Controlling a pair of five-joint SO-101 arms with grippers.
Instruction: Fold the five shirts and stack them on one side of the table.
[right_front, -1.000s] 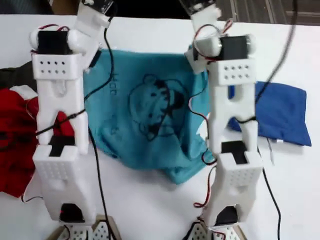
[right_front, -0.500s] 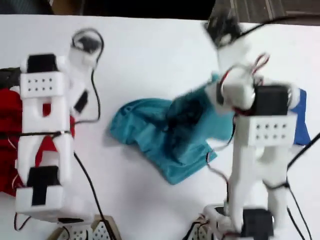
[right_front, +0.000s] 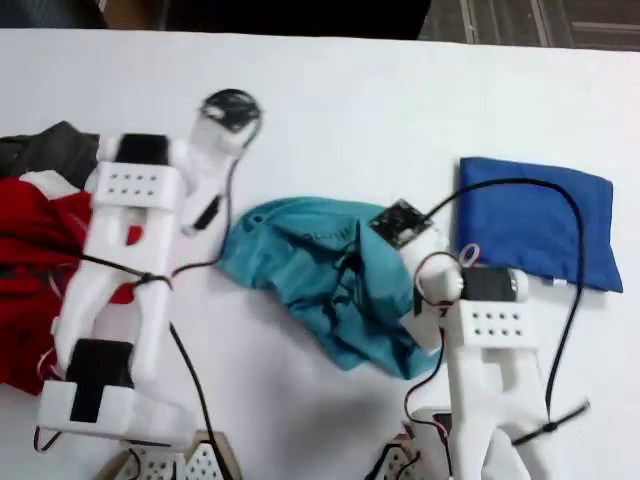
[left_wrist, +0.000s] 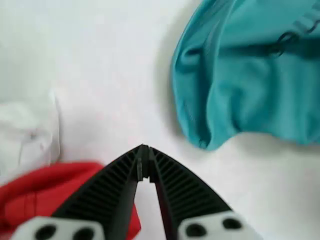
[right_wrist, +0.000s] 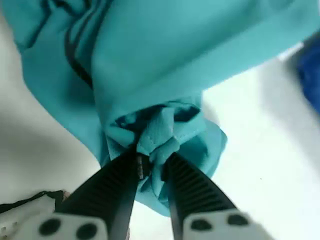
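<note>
In the high view the teal shirt (right_front: 320, 275) lies crumpled at the centre of the white bench (right_front: 350, 100), with the folded blue shirt (right_front: 535, 220) at the right of the frame and the red shirt (right_front: 30, 260) heaped at the left edge. Our right gripper (right_wrist: 150, 167) is clenched on a bunched fold of the teal shirt, while our left gripper (left_wrist: 145, 167) is closed on nothing above bare bench between red and teal cloth. We judge the fabric light, limp and quick to bunch, so we would take it by a hem or shoulder corner, not a wad.
</note>
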